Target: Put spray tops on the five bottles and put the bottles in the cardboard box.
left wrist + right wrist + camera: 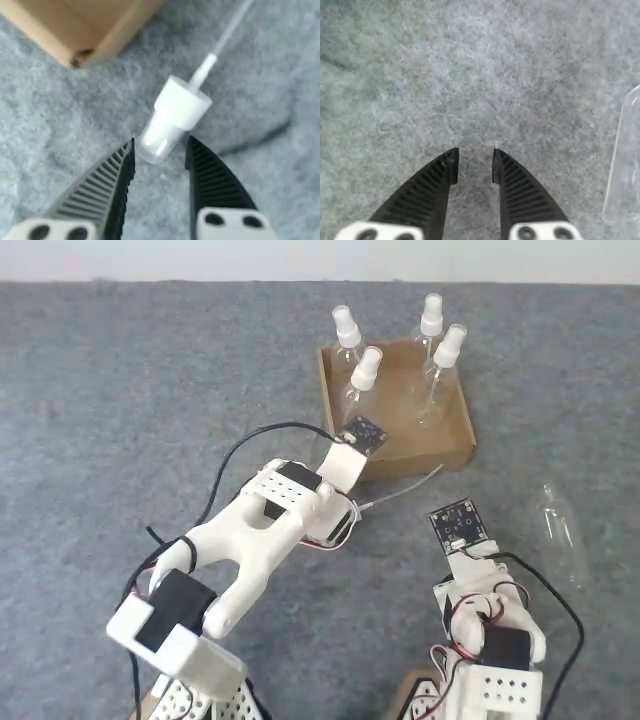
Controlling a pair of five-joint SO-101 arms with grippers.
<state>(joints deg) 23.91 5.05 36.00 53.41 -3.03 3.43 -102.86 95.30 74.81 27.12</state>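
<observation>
The left gripper [160,147] hangs low over the grey bench [110,390], just in front of the cardboard box [420,458]. Its jaws are open and straddle the capped end of a loose white spray top [175,112]. The spray top lies on its side on the bench, with its thin dip tube running away from the jaws alongside the box's near corner [85,25]. A little clearance shows on each side of the cap, so the jaws are not pressing it. In the high view the tube [400,488] shows as a pale line between the left arm's wrist and the box front. Four clear bottles stand upright in the box, each fitted with a white spray top: two toward the left wall [347,335] [363,375] and two toward the right [430,320] [445,365]. The fifth bottle [560,525] lies on its side on the bench, well apart from the box on the right and without a top. The right gripper [474,152] sits near that bottle [625,165], jaws a narrow gap apart over bare bench with nothing between them.
</observation>
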